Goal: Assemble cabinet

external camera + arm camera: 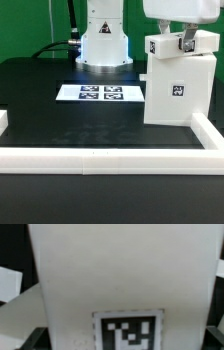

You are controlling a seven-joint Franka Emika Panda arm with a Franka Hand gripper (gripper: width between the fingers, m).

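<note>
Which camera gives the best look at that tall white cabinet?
The exterior view: the cabinet stands whole on the black table, under the gripper. The wrist view shows only one white face with a tag.

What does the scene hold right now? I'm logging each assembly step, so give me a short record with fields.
cabinet: stands upright on the black table, near the exterior view's right
cabinet tags: one on its front face, more on top
end effector: at the cabinet's top; fingers astride the top piece in the wrist view
grip: clamps the cabinet's top piece
marker board: flat on the table, beside the cabinet on the exterior view's left
border rail: long, white, along the near edge
</note>
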